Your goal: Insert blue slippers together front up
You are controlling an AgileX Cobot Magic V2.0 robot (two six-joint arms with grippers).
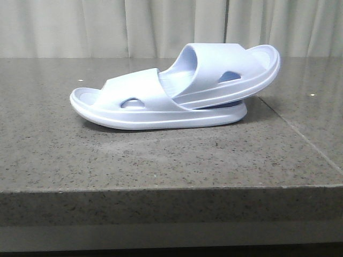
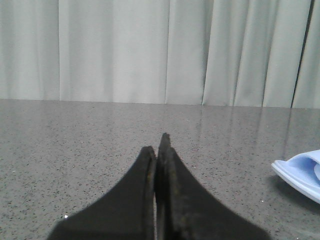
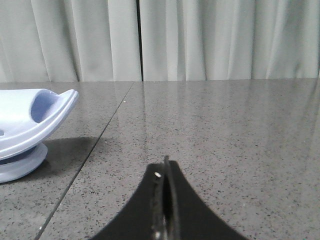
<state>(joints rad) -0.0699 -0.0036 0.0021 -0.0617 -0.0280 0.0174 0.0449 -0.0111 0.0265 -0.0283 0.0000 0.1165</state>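
blue slippers (image 1: 177,93) nested — upper tilted, on table (image 1: 161,160)

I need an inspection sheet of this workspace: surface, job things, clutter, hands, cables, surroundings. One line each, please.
Surface: grey speckled stone table with a seam line on the right side.
Job things: lower slipper lies flat on its sole; upper slipper rests tilted on it, one end pushed under the lower slipper's strap.
Clutter: nothing seen.
Hands: left hand shut and holding nothing; right hand shut and holding nothing; both apart from the slippers.
Cables: nothing seen.
Surroundings: pale curtain behind the table.
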